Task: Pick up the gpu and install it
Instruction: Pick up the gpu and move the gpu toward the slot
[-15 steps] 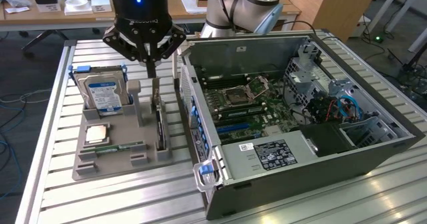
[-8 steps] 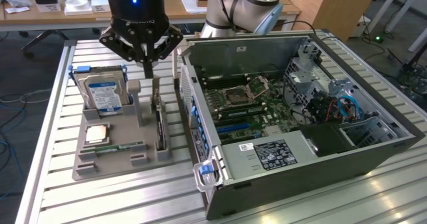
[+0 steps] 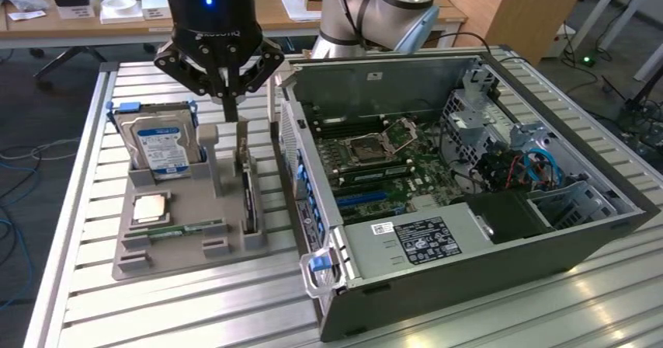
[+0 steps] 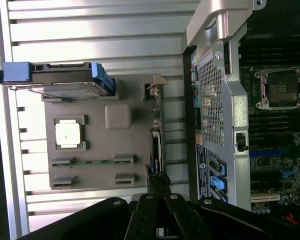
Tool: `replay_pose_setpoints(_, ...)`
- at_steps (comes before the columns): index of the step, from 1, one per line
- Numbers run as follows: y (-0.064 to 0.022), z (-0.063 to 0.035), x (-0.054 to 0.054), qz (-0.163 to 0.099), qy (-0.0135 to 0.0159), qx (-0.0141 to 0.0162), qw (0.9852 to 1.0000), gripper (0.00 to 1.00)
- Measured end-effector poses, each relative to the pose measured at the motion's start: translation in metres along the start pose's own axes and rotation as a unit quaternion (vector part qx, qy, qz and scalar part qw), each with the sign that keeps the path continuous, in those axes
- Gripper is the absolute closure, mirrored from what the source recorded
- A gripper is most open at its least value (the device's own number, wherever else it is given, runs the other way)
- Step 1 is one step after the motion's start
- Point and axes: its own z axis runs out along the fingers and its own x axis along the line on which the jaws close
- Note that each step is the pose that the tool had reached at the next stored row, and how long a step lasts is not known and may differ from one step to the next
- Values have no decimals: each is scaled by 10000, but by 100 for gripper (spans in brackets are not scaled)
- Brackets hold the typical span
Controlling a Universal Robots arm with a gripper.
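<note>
**One card on edge, jaws closed over its top**

On the exterior view's left, the slatted metal desk (image 3: pixel 155 309) (image 4: pixel 100 40) carries a grey holder (image 3: pixel 171 261) (image 4: pixel 102 147) with several parts seated in it. A hard drive (image 3: pixel 161 147) (image 4: pixel 65 90) with a blue-and-white label stands upright at the holder's far left corner, in a blue-tabbed frame. Nearer the camera a square processor chip (image 3: pixel 152 207) (image 4: pixel 68 134) lies flat in a pocket. Just past it a narrow green memory stick (image 3: pixel 186 229) (image 4: pixel 92 162) lies in its groove.

A grey post (image 3: pixel 207 150) (image 4: pixel 118 116) rises in the middle of the holder. Just to its right the gpu (image 3: pixel 248 196) (image 4: pixel 155 145) stands on edge in a slot along the holder's right side, seen edge-on from the wrist. The gripper (image 3: pixel 230 115) (image 4: pixel 157 182) hangs straight down over the card's far end. Its jaws are shut on nothing just above the card's top edge, and the card sits in its slot.

The post stands close on one side of the jaws. On the other side, the wall of the open computer case (image 3: pixel 362 84) (image 4: pixel 212 100) stands just beside the holder. Inside the case the motherboard (image 3: pixel 399 173) lies exposed, with its processor socket (image 3: pixel 381 142) (image 4: pixel 282 89) and blue cables toward the exterior view's right. The arm (image 3: pixel 378 14) rises behind the case.
</note>
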Motion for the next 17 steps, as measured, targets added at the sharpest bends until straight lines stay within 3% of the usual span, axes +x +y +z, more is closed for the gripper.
replay_pose_setpoints(4,0,0,0,0,0,0,10000,89)
replay_pose_setpoints(11,0,0,0,0,0,0,10000,59)
replay_pose_setpoints(13,0,0,0,0,0,0,10000,59)
replay_pose_setpoints(14,0,0,0,0,0,0,10000,53)
replay_pose_setpoints(17,0,5,0,0,0,0,10000,53)
